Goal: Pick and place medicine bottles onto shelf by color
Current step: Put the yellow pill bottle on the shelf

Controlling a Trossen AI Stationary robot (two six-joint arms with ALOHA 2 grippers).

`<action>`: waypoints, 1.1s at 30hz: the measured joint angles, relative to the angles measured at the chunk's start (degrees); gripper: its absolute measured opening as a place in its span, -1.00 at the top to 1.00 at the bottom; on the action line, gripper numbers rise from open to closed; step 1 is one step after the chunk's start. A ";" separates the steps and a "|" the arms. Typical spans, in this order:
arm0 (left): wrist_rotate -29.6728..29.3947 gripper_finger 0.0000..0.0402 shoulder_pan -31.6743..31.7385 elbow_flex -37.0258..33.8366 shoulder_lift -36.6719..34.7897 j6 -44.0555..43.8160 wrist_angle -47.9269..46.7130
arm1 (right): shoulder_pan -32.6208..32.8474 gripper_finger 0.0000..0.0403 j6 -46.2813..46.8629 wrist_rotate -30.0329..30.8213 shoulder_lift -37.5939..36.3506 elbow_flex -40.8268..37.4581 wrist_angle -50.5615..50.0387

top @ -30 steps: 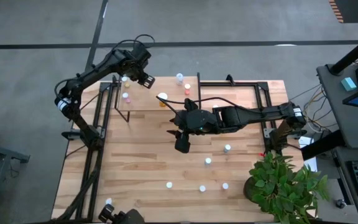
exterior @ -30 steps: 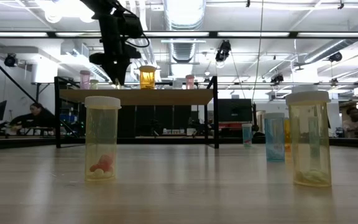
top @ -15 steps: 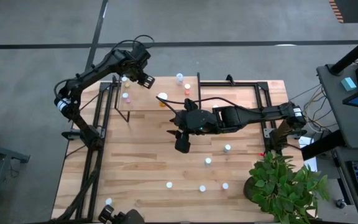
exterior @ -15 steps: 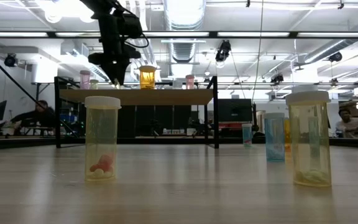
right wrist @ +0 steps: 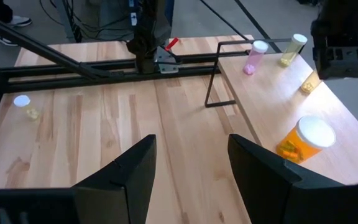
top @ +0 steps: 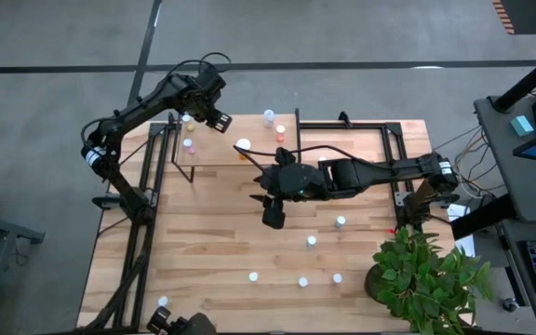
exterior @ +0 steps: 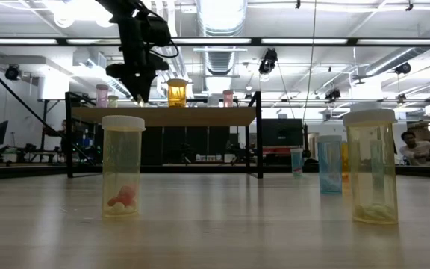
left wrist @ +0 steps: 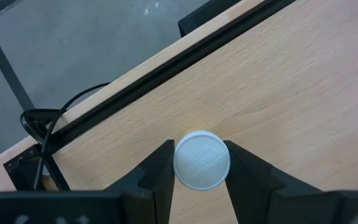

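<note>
The shelf (top: pixel 217 156) stands at the table's far left and also shows in the right wrist view (right wrist: pixel 272 93). On it stand a pink bottle (top: pixel 189 144), an orange bottle (top: pixel 243 147), a reddish bottle (top: pixel 280 133) and a bluish bottle (top: pixel 269 116). My left gripper (left wrist: pixel 199 146) points down over the shelf's far left corner, shut on a yellowish bottle (right wrist: pixel 309 81) with a white cap. My right gripper (right wrist: pixel 191 165) is open and empty over the middle of the table (top: pixel 273 216). My left gripper pinches the yellowish bottle's white cap (left wrist: pixel 202 160) between its two fingers, one on each side. The fingers come from above, pointing down. The bottle is upright, and its base seems to rest on the shelf board (right wrist: pixel 304 88).
Several loose bottles stand on the table's near right part (top: pixel 312 241), and one stands at the near left edge (top: pixel 163 302). In the low view a yellowish bottle (exterior: pixel 123 166), another yellowish one (exterior: pixel 372 166) and a blue one (exterior: pixel 329 164) stand close. A potted plant (top: pixel 426 270) is at the near right corner.
</note>
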 joint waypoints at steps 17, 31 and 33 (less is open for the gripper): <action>0.09 0.46 0.00 -0.02 0.00 -0.07 0.00 | 0.02 0.05 -0.60 -0.02 -0.02 0.04 1.14; 2.14 0.28 0.02 -0.02 0.00 -0.04 -0.04 | 0.02 0.05 -0.58 -0.02 -0.02 0.04 1.12; 2.12 0.21 0.02 -0.02 0.00 -0.02 -0.04 | 0.02 0.05 -0.58 -0.02 -0.02 0.04 1.12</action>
